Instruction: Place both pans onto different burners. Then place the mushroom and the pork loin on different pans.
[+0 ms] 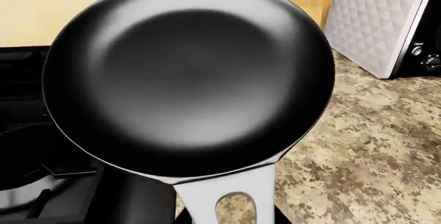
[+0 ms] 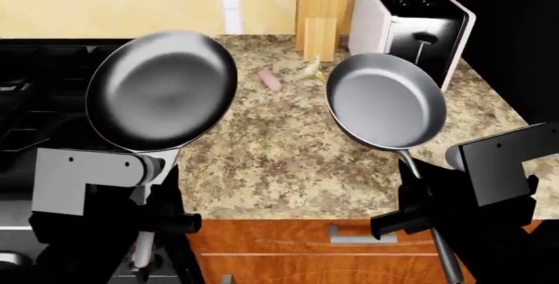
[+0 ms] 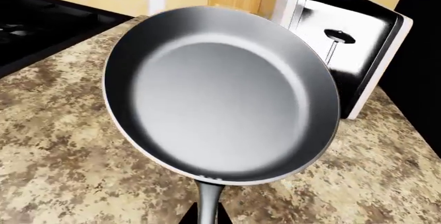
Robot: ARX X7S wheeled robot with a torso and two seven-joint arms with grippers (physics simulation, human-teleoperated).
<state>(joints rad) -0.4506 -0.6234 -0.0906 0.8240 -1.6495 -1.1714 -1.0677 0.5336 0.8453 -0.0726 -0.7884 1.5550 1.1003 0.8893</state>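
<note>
At the far left of the head view, around nine o'clock, the black stove [image 2: 35, 101] shows its dark grates, though no burner cap is clear enough to pick out there. Over the stove's right edge and the neighbouring granite counter [image 2: 279, 159] the black pan [image 2: 162, 91] is held up, tilted toward the camera, and nothing lies in it; the left wrist view shows the same bare black pan [image 1: 189, 74] with its flat silver handle [image 1: 231, 198] running back toward the arm. The left gripper [image 2: 144, 199] sits at seven o'clock, its grey block wrapped around that handle, clamped on it as far as can be seen, forearm coming up from the bottom edge. Near twelve o'clock, on the counter between the two pans, lies the pink pork loin [image 2: 271, 80], and just to its right the pale mushroom [image 2: 307, 69], both in front of a wooden knife block [image 2: 321, 19]. Next, at about two o'clock, the grey pan [image 2: 386, 101] is also raised and tilted, likewise bare inside, as the right wrist view confirms [image 3: 220, 95]. Behind it stands a toaster [image 2: 410, 22]. At five o'clock the right gripper [image 2: 428, 212] is closed around the thin dark handle [image 2: 423, 192], its arm angled in from the lower right corner.
</note>
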